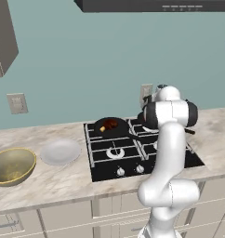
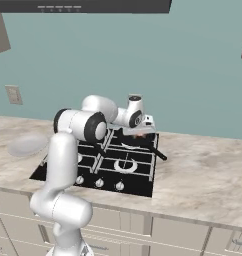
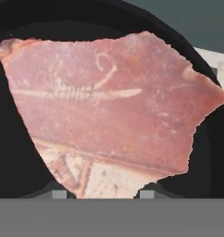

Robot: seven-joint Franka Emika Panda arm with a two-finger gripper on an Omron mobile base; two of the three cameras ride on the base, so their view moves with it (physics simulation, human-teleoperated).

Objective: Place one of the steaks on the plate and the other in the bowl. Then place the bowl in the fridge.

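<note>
Pink-red raw steak, flat and ragged-edged with pale fat streaks, lies in a black pan. Gripper tips flank its near edge; grip unclear.

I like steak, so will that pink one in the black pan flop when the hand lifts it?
Probably a bit: the pink steak looks thin and flat, so its edges may droop. It looks small, so likely light. Raw-looking meat might be slippery.
</note>
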